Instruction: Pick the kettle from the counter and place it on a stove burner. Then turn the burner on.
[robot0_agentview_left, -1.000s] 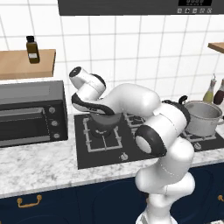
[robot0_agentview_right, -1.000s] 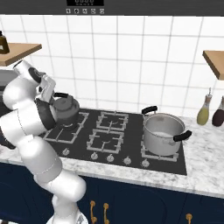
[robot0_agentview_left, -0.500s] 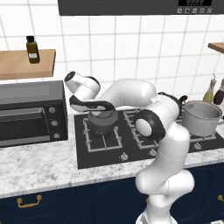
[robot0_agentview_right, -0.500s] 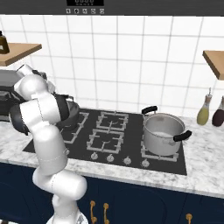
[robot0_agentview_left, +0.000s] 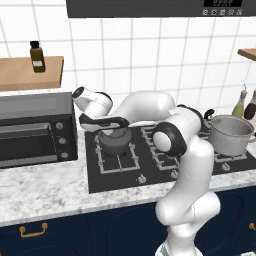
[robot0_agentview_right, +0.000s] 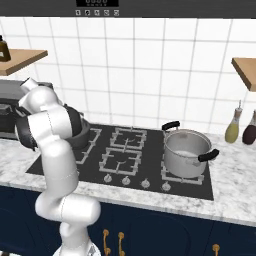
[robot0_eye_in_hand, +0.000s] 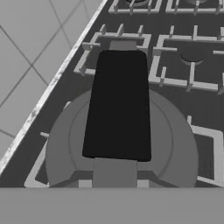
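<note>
**Kettle Reaches the Stove, Flame Yet to Come**

The kettle (robot0_agentview_left: 115, 142) sits over the grate of the big burner (robot0_agentview_left: 118, 155) at the stove's left end, close to the toaster oven (robot0_agentview_left: 37, 130) that occupies the left stretch of the counter (robot0_agentview_left: 45, 192). The tool (robot0_agentview_left: 107, 121) is clamped tight on the kettle's arched black handle (robot0_eye_in_hand: 118, 105), the white arm bent low across the hob. Whether the kettle's base is fully down on the grate or a shade above it cannot be told from these angles.

By the look of things, the carry from the counter is done or nearly so; what remains is to let go, draw clear, and turn the knob (robot0_agentview_left: 141, 178) on the stove's front edge that feeds this burner. No flame shows.

Seen from the hand, the kettle is a squat, round, dark grey body with a broad flat shoulder, upright, its wide handle strap running straight across the top. A steel pot (robot0_agentview_right: 186, 152) stands on the burner at the stove's right end, well apart.
</note>
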